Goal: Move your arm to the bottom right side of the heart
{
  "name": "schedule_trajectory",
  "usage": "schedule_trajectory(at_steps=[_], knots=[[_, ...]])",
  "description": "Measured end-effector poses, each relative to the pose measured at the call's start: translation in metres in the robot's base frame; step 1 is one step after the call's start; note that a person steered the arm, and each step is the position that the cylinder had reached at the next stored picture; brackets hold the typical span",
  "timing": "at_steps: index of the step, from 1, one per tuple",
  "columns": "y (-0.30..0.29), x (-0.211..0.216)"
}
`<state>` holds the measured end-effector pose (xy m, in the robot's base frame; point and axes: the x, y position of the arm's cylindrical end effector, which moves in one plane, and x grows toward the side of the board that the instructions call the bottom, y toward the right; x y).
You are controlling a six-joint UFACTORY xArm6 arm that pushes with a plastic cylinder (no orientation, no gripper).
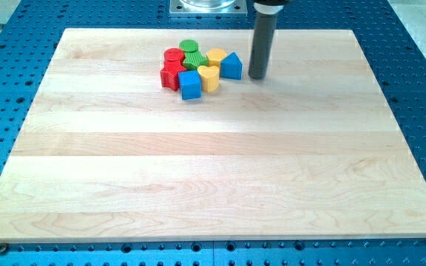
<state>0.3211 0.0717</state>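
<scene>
In the camera view, my tip (257,76) rests on the wooden surface (213,177) near the view's top, just to the view's right of the blocks and close to the blue triangular block (231,66) without clearly touching it. I carry no gripper, only the rod, so there is nothing that could be wide, narrow or holding.

The blocks sit bunched together left of my tip: a green round block (189,46) at the top, a green block (194,60) under it, a red round block (173,56), a red block (170,76) at the view's left, a blue cube (190,85) at the bottom, a yellow block (217,57) and the yellow heart (209,77).

I take the lower yellow piece to be the heart, though its lobes are hard to make out at this size. It stands between the blue cube and the blue triangular block, touching or nearly touching both, with its pale yellow top facing up.

To do this step well, I judge I should slide toward the view's bottom and a little left, swinging clear of the blue triangular block, and stop just below and right of the heart without nudging the cluster.
</scene>
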Motion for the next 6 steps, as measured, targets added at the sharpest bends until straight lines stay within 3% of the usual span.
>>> schedule_trajectory(at_steps=[3,5,6], knots=[[0.001,0.008],[0.027,0.076],[0.008,0.079]])
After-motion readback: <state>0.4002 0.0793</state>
